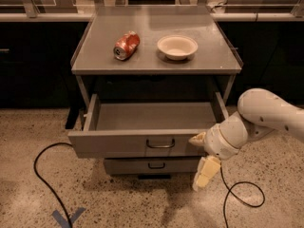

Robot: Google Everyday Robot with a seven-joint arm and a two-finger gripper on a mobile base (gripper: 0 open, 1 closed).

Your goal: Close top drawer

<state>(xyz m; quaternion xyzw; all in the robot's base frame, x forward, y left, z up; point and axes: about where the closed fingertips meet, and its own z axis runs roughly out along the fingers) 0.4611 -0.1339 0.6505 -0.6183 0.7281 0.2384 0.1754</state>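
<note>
Right, the cream two-finger gripper [195,160] sits at the right end of the drawer front with its fingers spread apart, clamped on nothing. The upper finger [197,138] touches the panel; the lower finger [205,171] hangs down in front of the drawer below. The white rounded arm [266,113] comes in from the right.

The wide shallow grey metal top drawer [118,144] is partly pulled out of the grey metal cabinet [95,56], with a good stretch of its tray floor exposed. The front panel is flat, with a small dark loop handle [160,144] at centre.

My read on the step is a plain push, no grasp needed. Contact is off-centre, well right of the handle, so the drawer could rack on its slides. I'd shift nearer the middle, or push straight back and slowly, keeping force level. Watch that the lower finger doesn't snag the narrower grey drawer [142,165] underneath.

On top are a crushed red can [126,45] on its side and a shallow white bowl [177,46], apart from each other. Hard seating could jolt them. A black cable [40,160] loops on the floor at left, clear of the drawer.
</note>
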